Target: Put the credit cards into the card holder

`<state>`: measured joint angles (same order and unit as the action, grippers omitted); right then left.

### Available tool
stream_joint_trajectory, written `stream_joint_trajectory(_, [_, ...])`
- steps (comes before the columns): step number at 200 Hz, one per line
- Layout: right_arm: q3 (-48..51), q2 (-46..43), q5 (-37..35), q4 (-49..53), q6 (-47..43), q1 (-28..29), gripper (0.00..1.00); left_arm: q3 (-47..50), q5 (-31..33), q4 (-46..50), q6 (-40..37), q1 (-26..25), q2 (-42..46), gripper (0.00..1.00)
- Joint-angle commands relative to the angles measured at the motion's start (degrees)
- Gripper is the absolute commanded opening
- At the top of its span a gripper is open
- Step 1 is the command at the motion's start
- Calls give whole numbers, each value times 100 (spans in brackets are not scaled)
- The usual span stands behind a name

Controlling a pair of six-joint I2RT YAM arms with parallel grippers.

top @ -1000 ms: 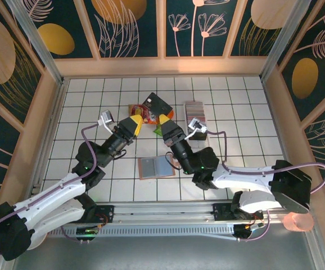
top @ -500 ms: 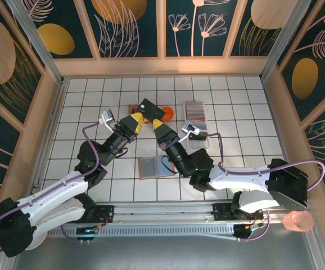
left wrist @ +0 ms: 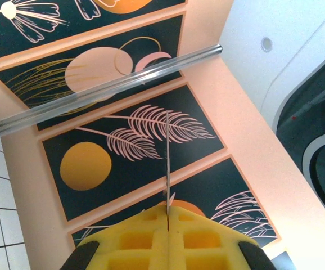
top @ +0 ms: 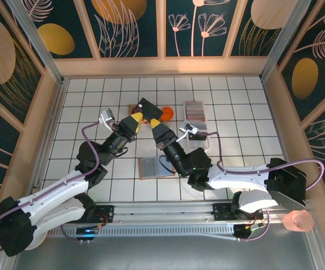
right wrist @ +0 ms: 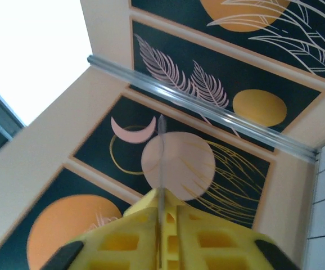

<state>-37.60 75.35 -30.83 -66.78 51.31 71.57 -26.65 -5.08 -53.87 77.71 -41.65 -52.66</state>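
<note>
Top view: left gripper (top: 138,118) and right gripper (top: 152,121) meet mid-frame at a dark card (top: 149,107). The card holder (top: 155,167) lies open just below them, and the credit cards (top: 195,109) are stacked to the upper right of centre.

Left wrist: yellow fingers (left wrist: 134,242) are clenched on the card's edge (left wrist: 167,163).

Right wrist: the card (right wrist: 160,157) sits between the fingers (right wrist: 129,242). Honestly can't tell if they're pinching it or loose.

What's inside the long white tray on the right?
A dense row of credit cards fills the tray's far end. The right arm's wrist camera covers part of the near end.
</note>
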Motion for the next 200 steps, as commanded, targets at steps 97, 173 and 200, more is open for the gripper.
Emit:
stream_joint_trajectory(97, [-1554,-1937,4630,6831,-2450,-1807,68,-587,-1888,2596,-1983,-29,620,0])
stream_joint_trajectory(173, [-1640,-2105,5808,6921,-2129,-2337,43,-765,-2273,2613,-2278,-32,667,0])
stream_joint_trajectory(200, [-1596,-2130,6061,6731,-2007,-2428,42,-746,-2328,2669,-2269,-36,677,0])
